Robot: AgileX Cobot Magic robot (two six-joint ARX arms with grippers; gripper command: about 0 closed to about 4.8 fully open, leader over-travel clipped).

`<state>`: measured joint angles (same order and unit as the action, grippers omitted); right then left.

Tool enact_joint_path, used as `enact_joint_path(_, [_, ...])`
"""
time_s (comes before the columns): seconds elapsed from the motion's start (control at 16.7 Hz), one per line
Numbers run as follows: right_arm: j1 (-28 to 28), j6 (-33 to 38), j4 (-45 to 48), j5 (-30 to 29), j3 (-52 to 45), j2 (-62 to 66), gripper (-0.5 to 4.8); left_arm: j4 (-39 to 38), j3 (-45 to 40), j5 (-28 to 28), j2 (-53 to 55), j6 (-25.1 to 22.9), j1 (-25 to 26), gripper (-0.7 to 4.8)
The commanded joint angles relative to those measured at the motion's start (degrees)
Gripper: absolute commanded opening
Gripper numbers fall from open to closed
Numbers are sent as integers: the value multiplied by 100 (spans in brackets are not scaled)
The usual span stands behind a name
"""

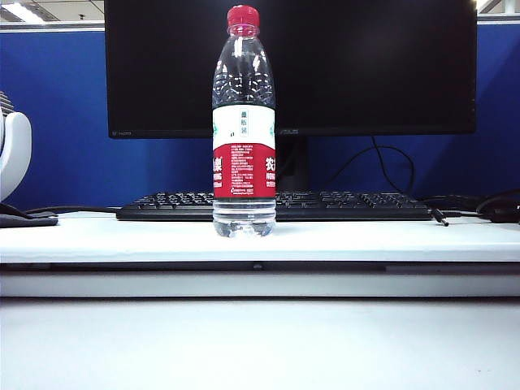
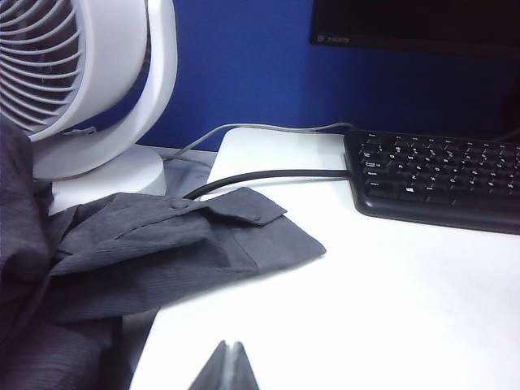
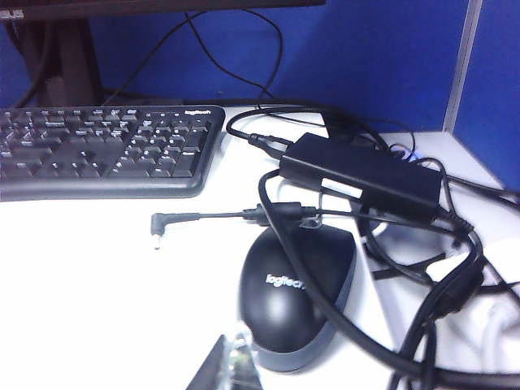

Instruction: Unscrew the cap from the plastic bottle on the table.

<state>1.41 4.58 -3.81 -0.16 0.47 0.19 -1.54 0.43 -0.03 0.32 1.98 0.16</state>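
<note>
The plastic bottle (image 1: 244, 154) stands upright on the raised step of the white table (image 1: 97, 236), in front of the keyboard, in the exterior view. Its red cap (image 1: 243, 16) sits on the neck. No arm or gripper shows in that view. The left gripper (image 2: 231, 346) is shut with nothing between its fingers, low over the table beside a grey cloth. The right gripper (image 3: 236, 341) is shut and empty too, just short of a black mouse. The bottle is out of both wrist views.
A black keyboard (image 1: 276, 205) and a dark monitor (image 1: 325, 65) stand behind the bottle. A white fan (image 2: 73, 81) and a grey cloth (image 2: 162, 236) lie by the left gripper. A black mouse (image 3: 296, 284), a power adapter (image 3: 361, 175) and tangled cables (image 3: 439, 301) crowd the right side.
</note>
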Motion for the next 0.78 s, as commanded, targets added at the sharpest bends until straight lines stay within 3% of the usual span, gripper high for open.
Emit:
enact_joint_path(0.06, [0,509,103,-118,-44,-11,-7,205,2,35,-13,-4,9,-5])
enact_joint_path(0.24, [0,527,103,-151,-44,-11,-7,256,2,575,-13,-7,9,-5])
enact_joint_path(0.42, [0,1014,103,-260,-44,-11,-7,428,2,940,-13,-28,9,-5])
enact_joint_path(0.6, [2,1384,374,-1370,-44,-11,-7,732,2,2461,-13,490,-57,-4])
enact_joint_path(0.66, [7,1840,940,-2216,-44,-11,-5,1239,4,2931,-13,802,-358,21])
enact_joint_path(0.78, [9,2162,1792,-2621,-28,-11,13,2319,4,2951,-13,1268,-977,122])
